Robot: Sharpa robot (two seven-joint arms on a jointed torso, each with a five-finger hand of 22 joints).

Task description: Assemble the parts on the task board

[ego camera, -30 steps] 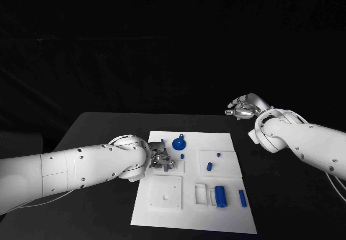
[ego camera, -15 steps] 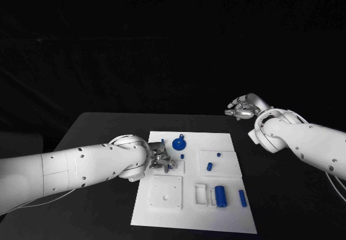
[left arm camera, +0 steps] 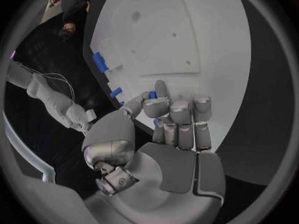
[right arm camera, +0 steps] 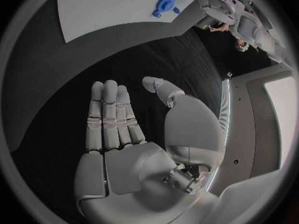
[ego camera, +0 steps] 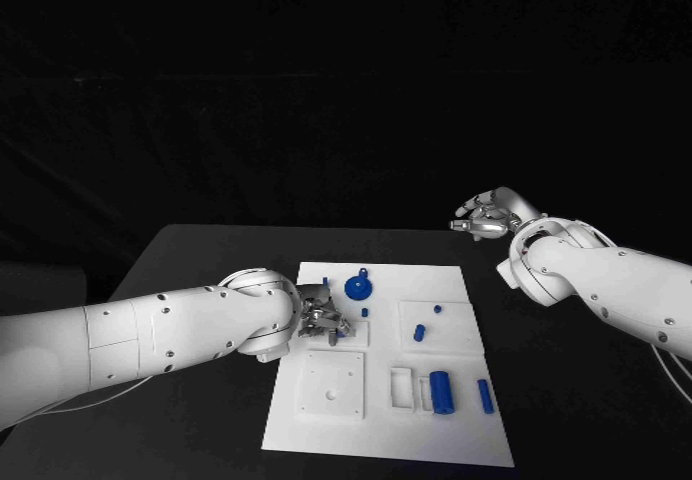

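The white task board (ego camera: 378,425) lies in the middle of the black table. On it are a round blue part (ego camera: 359,290), a thick blue cylinder (ego camera: 441,392), a slim blue bar (ego camera: 486,397) and a few small blue pegs (ego camera: 418,333). My left hand (ego camera: 320,322) hovers low over the board's left edge, fingers curled in. In the left wrist view a small blue part (left arm camera: 152,94) shows between the thumb and a fingertip of that hand (left arm camera: 171,122). My right hand (ego camera: 488,215) is raised beyond the table's far right side, fingers (right arm camera: 111,117) half curled and close together, holding nothing.
A raised white square plate (ego camera: 333,383) with holes sits on the board's near left, with white rectangular slots (ego camera: 402,388) beside it. Bare black tabletop (ego camera: 202,290) lies on both sides of the board.
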